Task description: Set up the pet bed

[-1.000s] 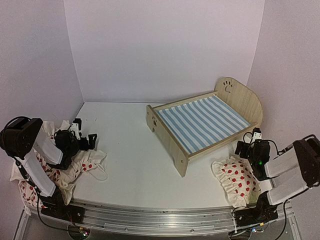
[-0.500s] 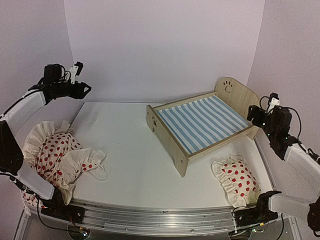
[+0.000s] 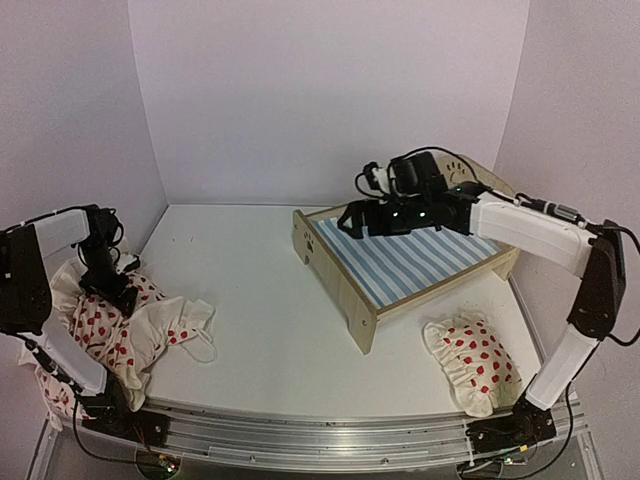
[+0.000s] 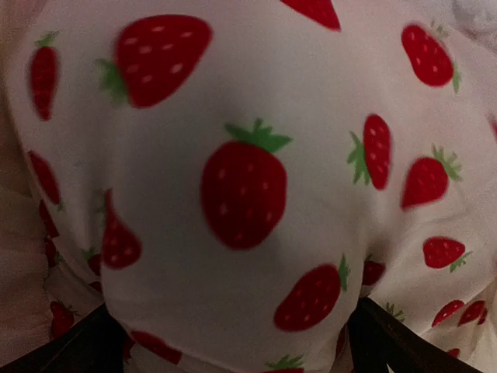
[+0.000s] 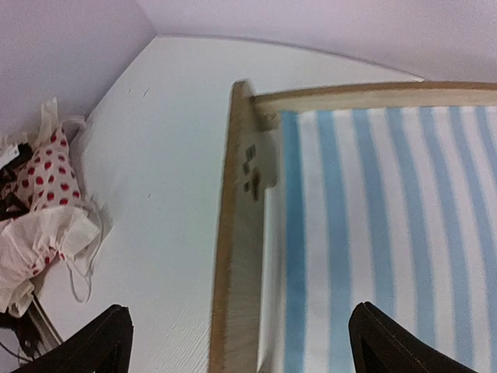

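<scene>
The pet bed (image 3: 352, 312) stands right of centre, with a plywood frame, a paw-print headboard (image 3: 487, 192) at the far right and a blue-and-white striped mattress (image 3: 415, 248). My right gripper (image 3: 352, 220) is open and empty, hovering over the bed's far left corner. In the right wrist view it (image 5: 241, 353) is above the footboard (image 5: 237, 256) and the mattress (image 5: 388, 233). My left gripper (image 3: 112, 290) is down on the strawberry-print blanket (image 3: 150, 325) at the left edge. In the left wrist view its open fingers (image 4: 74, 350) straddle a bulge of the blanket (image 4: 241, 155).
A strawberry-print ruffled pillow (image 3: 472, 362) lies on the white table (image 3: 260, 300) in front of the bed, near the right arm's base. The purple walls close in on the left, back and right. The blanket also shows in the right wrist view (image 5: 39, 202).
The left arm came down from the back left wall onto the blanket. The right arm swung from the right side leftward over the bed.
</scene>
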`<state>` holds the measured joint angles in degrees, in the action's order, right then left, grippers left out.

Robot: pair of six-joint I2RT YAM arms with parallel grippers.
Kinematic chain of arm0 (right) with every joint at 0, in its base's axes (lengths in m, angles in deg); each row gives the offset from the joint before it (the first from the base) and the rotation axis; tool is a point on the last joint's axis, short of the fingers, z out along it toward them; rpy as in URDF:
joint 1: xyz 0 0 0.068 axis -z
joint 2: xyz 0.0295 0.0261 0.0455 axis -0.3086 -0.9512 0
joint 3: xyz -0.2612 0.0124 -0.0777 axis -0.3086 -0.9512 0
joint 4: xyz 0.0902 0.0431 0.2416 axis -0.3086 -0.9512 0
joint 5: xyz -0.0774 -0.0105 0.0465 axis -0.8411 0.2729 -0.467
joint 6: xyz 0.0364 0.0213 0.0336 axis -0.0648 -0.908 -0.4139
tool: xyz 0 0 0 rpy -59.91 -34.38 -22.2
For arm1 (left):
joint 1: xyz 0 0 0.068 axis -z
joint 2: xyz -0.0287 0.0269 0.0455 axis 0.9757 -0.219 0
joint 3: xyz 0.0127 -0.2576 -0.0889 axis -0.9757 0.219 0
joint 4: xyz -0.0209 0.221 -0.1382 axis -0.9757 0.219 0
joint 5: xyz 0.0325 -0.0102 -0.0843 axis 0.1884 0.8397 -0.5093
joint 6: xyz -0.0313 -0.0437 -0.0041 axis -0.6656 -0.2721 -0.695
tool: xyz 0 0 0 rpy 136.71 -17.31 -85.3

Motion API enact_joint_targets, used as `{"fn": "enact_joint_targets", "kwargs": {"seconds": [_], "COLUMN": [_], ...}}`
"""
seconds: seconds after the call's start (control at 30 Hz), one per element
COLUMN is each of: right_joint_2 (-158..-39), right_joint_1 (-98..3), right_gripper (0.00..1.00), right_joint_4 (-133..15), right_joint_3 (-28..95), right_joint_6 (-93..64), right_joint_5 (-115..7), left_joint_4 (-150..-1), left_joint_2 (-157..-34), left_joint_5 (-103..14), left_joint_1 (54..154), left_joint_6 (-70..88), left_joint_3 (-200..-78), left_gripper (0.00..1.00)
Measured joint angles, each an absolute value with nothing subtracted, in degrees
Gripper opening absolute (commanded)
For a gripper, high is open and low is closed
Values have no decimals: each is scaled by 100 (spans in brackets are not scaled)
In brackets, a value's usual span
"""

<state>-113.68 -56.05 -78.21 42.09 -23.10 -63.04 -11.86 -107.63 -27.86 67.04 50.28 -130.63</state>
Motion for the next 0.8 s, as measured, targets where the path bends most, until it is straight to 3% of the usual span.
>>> {"fn": "enact_joint_targets", "kwargs": {"seconds": [0.1, 0.2, 0.3, 0.33, 0.4, 0.57, 0.8], "right_joint_2": [-11925, -12376, -12679, -12745, -12880, -13578, -14916], "right_joint_1": [-6018, -6207, -6278, -6295, -6324, -6360, -6949], "right_gripper": [94, 87, 73, 67, 59, 54, 68], "right_joint_4": [-8133, -8406, -8649, -8691, -8765, -9125, -8880], "right_joint_3": [4570, 4800, 4898, 4898, 4919, 5668, 7491], "right_joint_6": [-2288, -2276, -2279, -2310, -2332, -2509, -2894], "right_joint_5": [-6113, -5871, -5731, -5716, -5688, -5642, -5657], "left_joint_4": [-1393, -1749, -1993, -2030, -2078, -2114, -2324], "left_joint_2": [-10711, -10711, -10691, -10664, -10589, -10293, -10021], "left_joint_5": [-2518, -2280, -2311, -2401, -2621, -3556, -5087], "left_joint_1": [6751, 6750, 6750, 6750, 6750, 6748, 6750], "left_joint_6": [5294, 5513, 5681, 5730, 5791, 5904, 6322], "left_joint_3": [-12529, -12263, -12269, -12311, -12446, -13223, -14913], "left_gripper": [86, 59, 12, 2, 0, 0, 0]}}
